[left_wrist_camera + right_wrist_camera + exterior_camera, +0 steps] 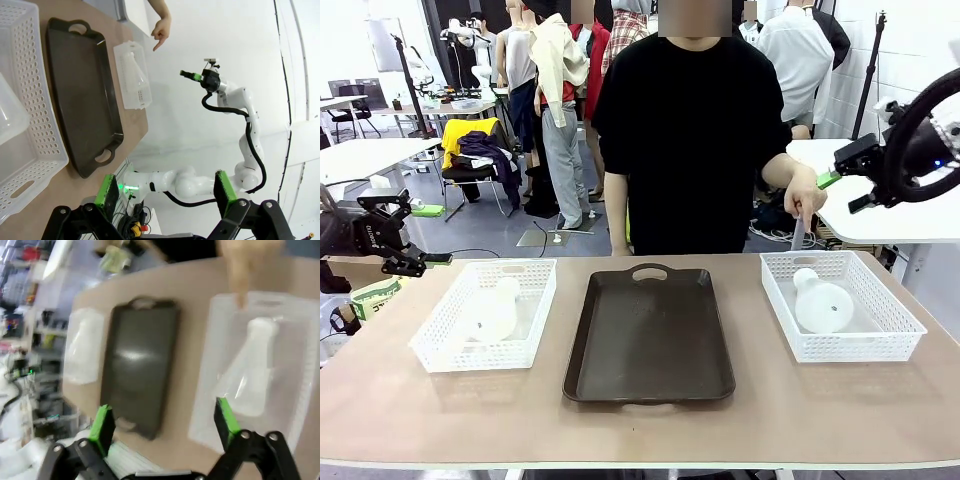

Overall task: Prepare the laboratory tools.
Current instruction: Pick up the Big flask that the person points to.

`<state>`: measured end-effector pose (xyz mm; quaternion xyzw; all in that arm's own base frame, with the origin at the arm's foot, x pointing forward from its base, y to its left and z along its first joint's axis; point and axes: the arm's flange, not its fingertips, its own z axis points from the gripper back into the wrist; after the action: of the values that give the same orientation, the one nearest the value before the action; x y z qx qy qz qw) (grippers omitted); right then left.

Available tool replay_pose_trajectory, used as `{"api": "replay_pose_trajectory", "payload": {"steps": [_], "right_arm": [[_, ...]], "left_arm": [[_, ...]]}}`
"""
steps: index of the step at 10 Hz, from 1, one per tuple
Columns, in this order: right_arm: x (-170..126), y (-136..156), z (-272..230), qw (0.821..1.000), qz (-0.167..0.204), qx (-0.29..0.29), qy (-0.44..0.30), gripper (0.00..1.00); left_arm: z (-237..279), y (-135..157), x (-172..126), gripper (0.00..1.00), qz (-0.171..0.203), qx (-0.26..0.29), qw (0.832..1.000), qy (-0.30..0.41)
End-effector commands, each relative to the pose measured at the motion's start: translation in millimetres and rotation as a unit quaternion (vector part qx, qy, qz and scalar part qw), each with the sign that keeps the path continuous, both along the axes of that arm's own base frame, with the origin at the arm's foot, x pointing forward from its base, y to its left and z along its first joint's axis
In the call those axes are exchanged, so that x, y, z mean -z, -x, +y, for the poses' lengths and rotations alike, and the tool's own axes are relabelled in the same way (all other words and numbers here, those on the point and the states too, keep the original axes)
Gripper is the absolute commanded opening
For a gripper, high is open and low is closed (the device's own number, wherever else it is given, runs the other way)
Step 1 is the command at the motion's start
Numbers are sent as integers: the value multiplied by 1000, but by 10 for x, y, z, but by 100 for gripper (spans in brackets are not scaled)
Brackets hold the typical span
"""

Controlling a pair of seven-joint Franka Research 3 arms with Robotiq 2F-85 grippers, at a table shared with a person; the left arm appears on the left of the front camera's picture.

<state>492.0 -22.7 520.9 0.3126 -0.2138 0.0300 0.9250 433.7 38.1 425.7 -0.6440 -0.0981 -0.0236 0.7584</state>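
Tray [650, 345] front and centre in the front view. Left flask [492, 312] lies in the left basket [435, 345], right flask [820, 303] in the right basket [895, 325], neck toward upper left, under the person's pointing hand [805, 195]. Right gripper [840, 192], upper right, looks nearer.

Left wrist view: left gripper [165, 192] wide open, empty, right flask far off up top.

Right wrist view adds that the flask sits right of centre, just beyond its spread, empty fingers [225, 420], neck up-frame.

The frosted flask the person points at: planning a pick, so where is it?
In the front view, the translucent frosted-white conical flask lies on its side in the white mesh basket right of the dark brown tray.
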Motion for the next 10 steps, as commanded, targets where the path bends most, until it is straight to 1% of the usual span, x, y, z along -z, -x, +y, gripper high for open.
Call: {"api": "replay_pose_trajectory", "payload": {"steps": [1,2,6,8,9,10], "right_arm": [[122,-133,350,989,36,71,122,100],[184,-204,478,982,41,89,162,100],[656,-615,845,961,72,102,248,100],[848,-823,937,955,108,92,260,100],[950,-907,973,955,118,85,259,100],[1060,-952,987,951,127,81,271,100]], "left_arm": [[12,5,0,100,0,-1,1000,2],[12,5,0,100,0,-1,1000,2],[12,5,0,100,0,-1,1000,2],[12,5,0,100,0,-1,1000,2],[12,5,0,100,0,-1,1000,2],[12,5,0,100,0,-1,1000,2]]}}
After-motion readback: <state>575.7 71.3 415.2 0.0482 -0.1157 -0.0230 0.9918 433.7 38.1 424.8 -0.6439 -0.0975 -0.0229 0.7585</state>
